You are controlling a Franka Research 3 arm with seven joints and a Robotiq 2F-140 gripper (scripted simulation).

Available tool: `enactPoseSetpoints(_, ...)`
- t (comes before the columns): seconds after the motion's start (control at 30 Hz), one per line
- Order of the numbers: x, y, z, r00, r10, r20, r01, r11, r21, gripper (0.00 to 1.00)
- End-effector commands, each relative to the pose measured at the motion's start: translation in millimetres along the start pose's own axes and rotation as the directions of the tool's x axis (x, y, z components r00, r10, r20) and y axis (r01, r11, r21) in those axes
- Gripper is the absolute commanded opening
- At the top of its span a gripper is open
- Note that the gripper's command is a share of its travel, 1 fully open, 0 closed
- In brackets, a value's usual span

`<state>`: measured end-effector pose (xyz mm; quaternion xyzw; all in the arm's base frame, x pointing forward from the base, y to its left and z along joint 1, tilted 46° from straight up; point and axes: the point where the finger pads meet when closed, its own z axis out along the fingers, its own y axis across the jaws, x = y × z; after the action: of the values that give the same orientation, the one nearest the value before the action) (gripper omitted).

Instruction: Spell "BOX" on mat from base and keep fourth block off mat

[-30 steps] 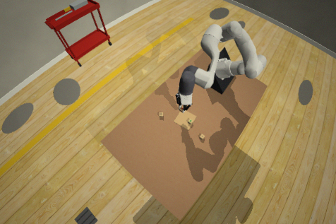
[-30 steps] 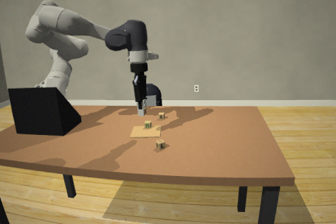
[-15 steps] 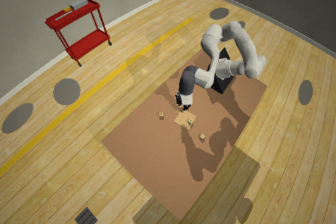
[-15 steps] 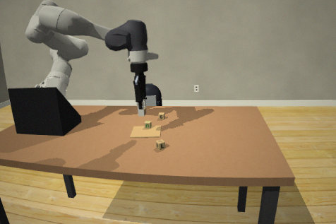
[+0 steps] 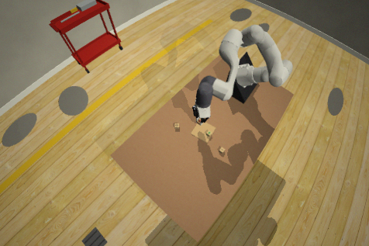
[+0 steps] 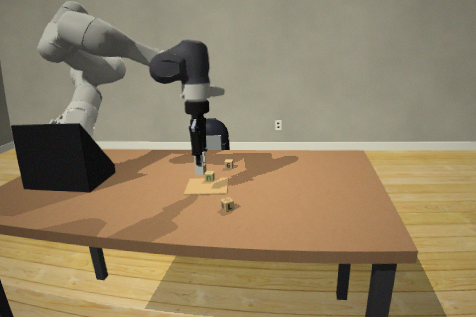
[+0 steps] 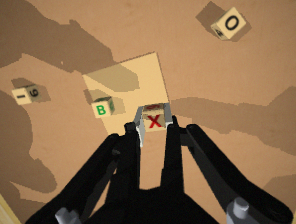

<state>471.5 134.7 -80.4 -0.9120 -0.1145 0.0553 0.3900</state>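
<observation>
My gripper (image 5: 201, 120) (image 6: 200, 168) (image 7: 154, 112) is shut on the block with a red X (image 7: 154, 121), raised over the base-side part of the mat. The tan square mat (image 5: 198, 133) (image 6: 204, 188) (image 7: 148, 75) lies flat. The block with a green B (image 5: 208, 133) (image 6: 209, 176) (image 7: 102, 109) rests near the mat's left edge in the wrist view, its letter nearly upright there. The O block (image 5: 177, 125) (image 6: 227, 205) (image 7: 231, 23) lies off the mat, turned at an angle. Part of the X block is hidden by the fingers.
The fourth block (image 5: 222, 150) (image 6: 228, 164) (image 7: 25, 94), showing I and 9, lies off the mat beyond the B block. The brown table (image 5: 155, 170) (image 6: 310, 209) carries everything. The black wedge (image 6: 55, 159) stands by the arm's base.
</observation>
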Motion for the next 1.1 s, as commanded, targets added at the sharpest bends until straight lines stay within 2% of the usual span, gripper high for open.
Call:
enactPoseSetpoints(0.0, 5, 0, 14.2, 1.000, -0.006, -0.015, 0.006, 1.000, -0.002, 0.16)
enactPoseSetpoints(0.2, 5, 0, 40.7, 1.000, -0.006, -0.015, 0.006, 1.000, -0.002, 0.16)
enactPoseSetpoints(0.37, 6, 0, 54.3, 1.000, -0.006, -0.015, 0.006, 1.000, -0.002, 0.16)
enactPoseSetpoints(1.07, 6, 0, 58.8, 1.000, -0.006, -0.015, 0.006, 1.000, -0.002, 0.16)
